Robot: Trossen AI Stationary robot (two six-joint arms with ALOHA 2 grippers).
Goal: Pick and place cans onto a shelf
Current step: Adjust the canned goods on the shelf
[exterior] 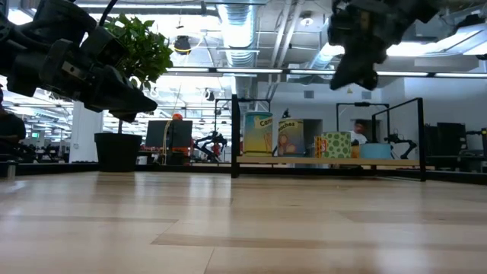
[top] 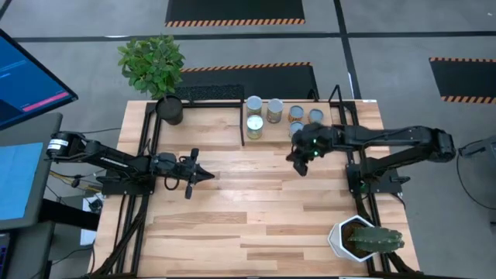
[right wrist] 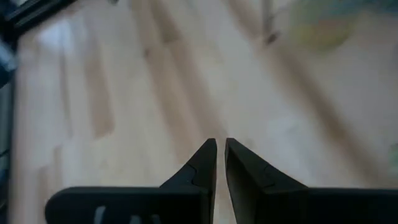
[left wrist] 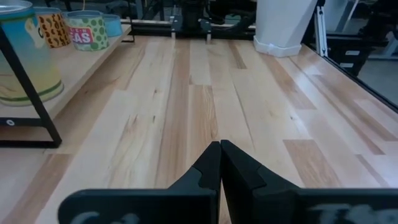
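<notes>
My right gripper (top: 299, 166) is hovering slightly open and empty just before the shelf (top: 209, 139); left gripper (top: 208, 176) is clenched mid-table.

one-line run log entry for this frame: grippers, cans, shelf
left gripper: shut, empty, mid-table | right gripper: slightly open, empty, just off the shelf | cans: six seen, all on shelf | table: no cans

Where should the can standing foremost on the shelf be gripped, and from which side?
Probably grip the front can across its curved side wall, coming level from the open table side: it stands upright, with other cans behind it on the shelf.
</notes>
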